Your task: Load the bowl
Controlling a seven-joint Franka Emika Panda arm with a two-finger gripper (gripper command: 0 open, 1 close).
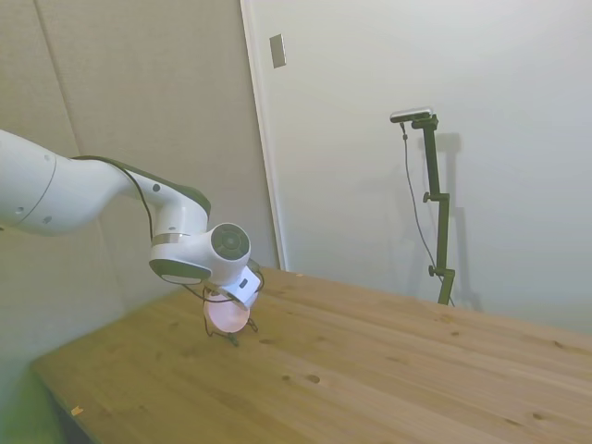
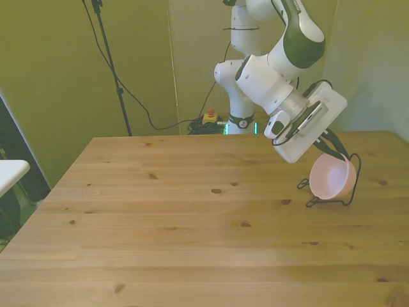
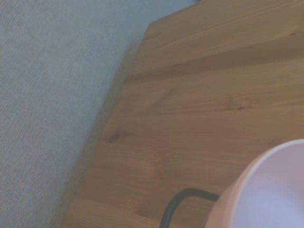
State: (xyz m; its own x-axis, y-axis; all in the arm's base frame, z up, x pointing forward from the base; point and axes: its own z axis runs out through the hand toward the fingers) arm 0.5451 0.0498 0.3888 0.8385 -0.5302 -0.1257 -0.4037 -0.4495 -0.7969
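At the right side of the wooden table [image 2: 160, 217] as the front view shows it, near the edge, the pale pink bowl [image 2: 331, 177] stands tipped on its side inside a thin black wire rack [image 2: 350, 185], its rim facing toward that view's left. The white arm's gripper [image 2: 332, 146] is just above the bowl, at its upper rim. Dark fingers reach down there, plainly visible, and are closed on the rim.

Judging by how it sits, the bowl looks nearly or fully loaded: it appears cradled by the wire, with the rack's feet on the wood. What seems left is to let go of the rim and draw the arm clear without knocking the light rack.

From the side view, the bowl [image 1: 226, 316] shows only as a pink glow under the wrist, with little of the rack visible. Only the front view shows the wire loop around the bowl clearly. Up close, the wrist view gives a blurred curve of the bowl [image 3: 266, 190], one dark wire bend [image 3: 178, 202] on the wood, and the table's edge close by.
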